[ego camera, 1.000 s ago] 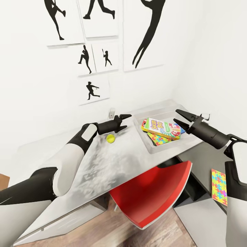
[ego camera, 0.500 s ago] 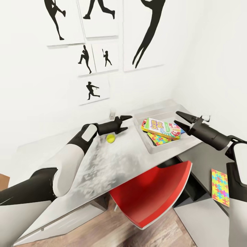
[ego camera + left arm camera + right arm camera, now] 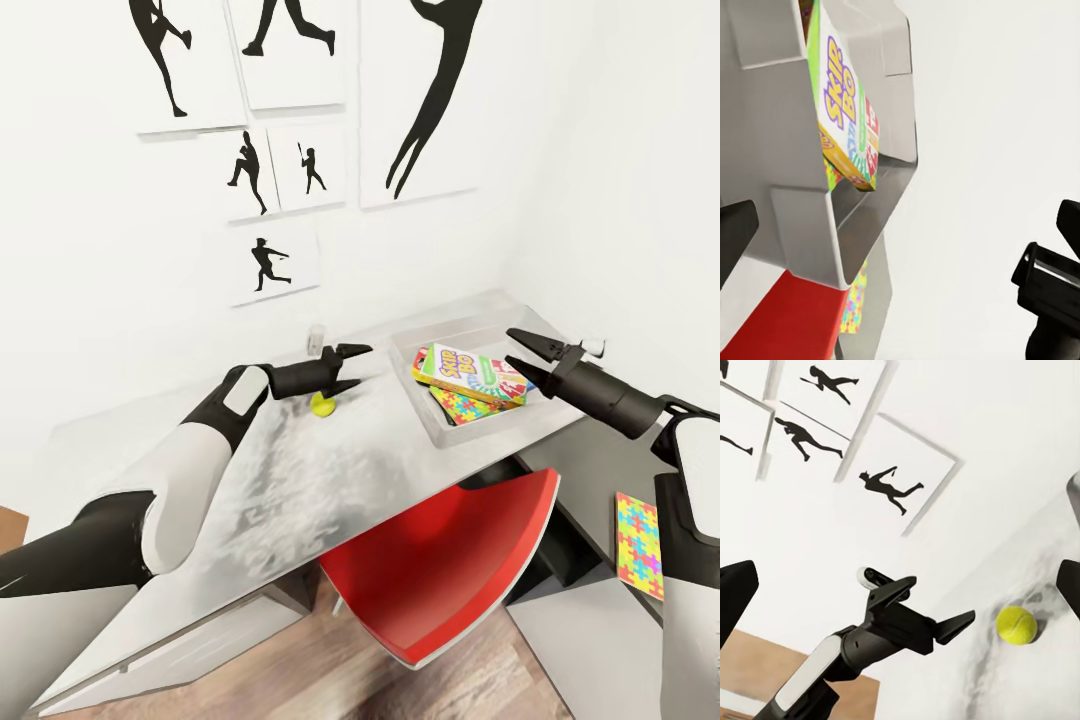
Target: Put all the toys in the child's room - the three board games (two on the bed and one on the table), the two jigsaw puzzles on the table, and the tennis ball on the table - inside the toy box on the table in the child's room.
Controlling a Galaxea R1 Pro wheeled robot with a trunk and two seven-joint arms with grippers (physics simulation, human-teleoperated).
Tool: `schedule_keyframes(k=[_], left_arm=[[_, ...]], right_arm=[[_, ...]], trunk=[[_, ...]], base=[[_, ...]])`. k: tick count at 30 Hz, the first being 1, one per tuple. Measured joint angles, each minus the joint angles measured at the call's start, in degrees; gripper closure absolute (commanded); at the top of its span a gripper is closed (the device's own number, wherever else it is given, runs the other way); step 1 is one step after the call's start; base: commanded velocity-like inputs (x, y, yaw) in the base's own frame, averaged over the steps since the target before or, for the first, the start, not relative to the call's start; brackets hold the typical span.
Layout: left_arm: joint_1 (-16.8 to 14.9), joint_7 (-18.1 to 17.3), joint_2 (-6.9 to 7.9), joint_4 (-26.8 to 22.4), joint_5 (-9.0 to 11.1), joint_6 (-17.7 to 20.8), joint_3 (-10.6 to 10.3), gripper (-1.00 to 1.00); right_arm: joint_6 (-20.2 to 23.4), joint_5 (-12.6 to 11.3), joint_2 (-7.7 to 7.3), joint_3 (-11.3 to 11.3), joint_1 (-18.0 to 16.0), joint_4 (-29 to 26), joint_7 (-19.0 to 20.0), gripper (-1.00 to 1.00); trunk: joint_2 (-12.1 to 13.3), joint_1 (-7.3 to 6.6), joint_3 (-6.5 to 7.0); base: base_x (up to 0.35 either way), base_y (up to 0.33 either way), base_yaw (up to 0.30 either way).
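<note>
Walls: we see plain white walls (image 3: 100, 300) meeting in a corner at the right.
Pictures: we count six white panels with black sports silhouettes (image 3: 270, 262) hung above the counter.
Floor: we see wood planks (image 3: 300, 670) below.
Furniture: we see a red chair (image 3: 440, 560) tucked under the pale grey counter (image 3: 300, 480); a lower dark desk (image 3: 590, 470) stands at the right.

Our two grippers over the grey table (image 3: 300, 480)

We hold the left gripper (image 3: 352, 368) spread open just above the tennis ball (image 3: 322, 403); the right gripper (image 3: 520, 353) (also open) hangs by the toy box (image 3: 440, 432), where the SKIP BO game (image 3: 470, 373) lies atop a jigsaw puzzle (image 3: 462, 408). Another puzzle (image 3: 638, 540) lies on the lower dark desk (image 3: 600, 470).
</note>
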Motion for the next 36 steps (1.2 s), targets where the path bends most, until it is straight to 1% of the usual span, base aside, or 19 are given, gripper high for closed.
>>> schedule_keyframes(k=[2, 7, 10, 13, 14, 15, 18, 19, 21, 22, 23, 24, 26, 27, 28, 30, 32, 33, 36], left_arm=[[0.0, 0.0, 0.13, 0.0, 0.0, 0.4, 0.0, -1.00], [0.1, 0.1, 0.25, -0.9, 0.0, 2.7, -0.1, -1.00], [0.2, 0.2, 0.51, -4.0, 0.2, 5.2, -0.4, -1.00], [1.2, 0.3, 1.68, -8.7, 0.3, 7.5, -0.7, -1.00], [1.4, 0.3, 1.90, -9.4, 0.3, 7.7, -0.8, -1.00], [1.6, 0.4, 2.22, -10.3, 0.3, 8.0, -1.0, -1.00], [1.8, 0.4, 2.53, -11.2, 0.3, 8.2, -1.3, -1.00], [1.8, 0.4, 2.67, -11.5, 0.2, 8.3, -1.4, -1.00], [1.9, 0.5, 2.80, -11.7, 0.2, 8.4, -1.5, -1.00], [1.9, 0.5, 3.07, -11.9, 0.1, 8.3, -1.5, -1.00], [1.9, 0.6, 3.31, -11.9, 0.2, 8.4, -1.6, -1.00], [1.9, 0.6, 3.84, -12.0, 0.1, 8.3, -1.6, -1.00], [1.9, 0.6, 4.37, -12.1, 0.2, 8.4, -1.7, -1.00], [1.9, 0.7, 4.78, -12.1, 0.2, 8.4, -1.7, -1.00], [1.9, 0.7, 4.96, -12.1, 0.2, 8.4, -1.7, -1.00], [1.9, 0.7, 5.39, -12.1, 0.2, 8.4, -1.7, -1.00], [1.9, 0.8, 5.53, -12.1, 0.2, 8.4, -1.7, -1.00], [1.9, 0.9, 5.64, -12.1, 0.2, 8.4, -1.7, -1.00], [1.9, 0.9, 5.85, -12.1, 0.3, 8.4, -1.7, -1.00]], right_arm=[[0.1, 0.0, -0.04, 0.1, -0.2, 0.0, -0.1, -1.00], [0.1, 0.2, -0.72, 2.1, -1.0, -0.3, -1.1, -1.00], [0.2, 0.2, -0.84, 3.4, -3.6, -0.3, -5.5, -1.00], [0.2, -0.4, -0.60, 7.0, -9.1, -0.2, -12.5, -1.00], [0.2, -0.7, -0.56, 7.8, -10.5, -0.1, -13.4, -1.00], [0.2, -2.0, -0.49, 9.5, -13.1, 0.1, -14.8, -1.00], [0.3, -3.6, -0.44, 12.3, -17.6, 0.4, -17.2, -1.00], [0.3, -4.7, -0.34, 14.0, -20.5, 0.8, -19.4, -1.00], [0.3, -5.8, -0.23, 15.7, -23.7, 1.7, -22.3, -1.00], [0.4, -7.4, -0.07, 17.2, -26.6, 2.9, -25.4, -1.00], [0.4, -8.4, -0.02, 18.1, -28.2, 3.8, -27.0, -1.00], [0.3, -10.8, 0.05, 19.8, -31.0, 5.7, -29.9, -1.00], [0.2, -13.6, 0.10, 21.7, -33.7, 7.9, -32.9, -1.00], [0.1, -16.6, 0.13, 23.8, -36.1, 10.1, -35.7, -1.00], [0.1, -18.0, 0.14, 24.9, -37.2, 11.2, -37.2, -1.00], [0.1, -23.2, 0.20, 28.7, -41.0, 15.2, -43.2, -1.00], [0.0, -25.5, 0.22, 30.3, -42.6, 17.0, -46.3, -1.00], [0.0, -27.5, 0.24, 31.5, -43.8, 18.4, -49.1, -1.00], [0.0, -31.2, 0.75, 33.5, -45.2, 20.3, -53.8, -1.00]], trunk=[[0.0, 0.00, 0.00], [0.0, 0.00, 0.00], [0.0, 0.00, 0.00], [0.0, 0.00, 0.01], [0.0, 0.00, 0.01], [0.0, 0.00, 0.01], [0.0, 0.00, 0.01], [0.0, 0.00, 0.01], [0.0, 0.00, 0.01], [0.0, 0.00, 0.01], [0.0, 0.00, 0.01], [0.0, 0.00, 0.01], [0.0, 0.00, 0.01], [0.0, 0.00, 0.01], [0.0, 0.00, 0.01], [0.0, 0.00, 0.01], [0.0, 0.00, 0.01], [0.0, 0.00, 0.01], [0.0, 0.00, 0.01]], base=[[0.000, 0.000, 0.000], [0.000, 0.000, 0.000], [0.000, 0.000, 0.000], [0.000, 0.000, 0.000], [0.000, 0.000, 0.000], [0.000, 0.000, 0.000], [0.000, 0.000, 0.000], [0.000, 0.000, 0.000], [0.000, 0.000, 0.000], [0.000, 0.000, 0.000], [0.000, 0.000, 0.000], [0.000, 0.000, 0.000], [0.000, 0.000, 0.000], [0.000, 0.000, 0.000], [0.000, 0.000, 0.000], [0.000, 0.000, 0.000], [0.000, 0.000, 0.000], [0.000, 0.000, 0.000], [0.000, 0.000, 0.000]])
